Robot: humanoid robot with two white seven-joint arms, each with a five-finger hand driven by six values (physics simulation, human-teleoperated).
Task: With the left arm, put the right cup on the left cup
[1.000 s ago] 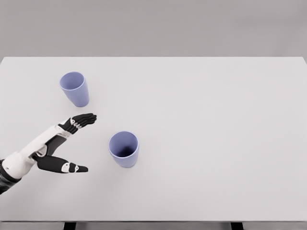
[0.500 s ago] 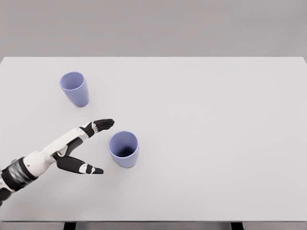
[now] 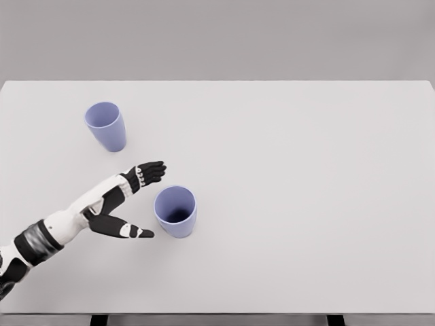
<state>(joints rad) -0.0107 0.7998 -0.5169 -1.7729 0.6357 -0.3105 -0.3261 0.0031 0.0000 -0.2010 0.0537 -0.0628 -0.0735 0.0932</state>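
Two light purple cups stand upright on the white table [image 3: 306, 170]. The left cup [image 3: 106, 125] is at the far left. The right cup [image 3: 176, 211] is nearer the front, left of the middle. My left hand [image 3: 148, 200] comes in from the lower left and is open just left of the right cup. Its fingers [image 3: 151, 171] reach past the cup's far left side and its thumb [image 3: 132, 231] points at the cup's near left side. Neither touches the cup as far as I can see. The right arm is out of view.
The table's front edge [image 3: 217, 313] runs along the bottom of the view. A grey wall stands behind the far edge.
My left hand has moved right and forward, from in front of the left cup to beside the right cup, fingers and thumb still spread. Both cups are unmoved.
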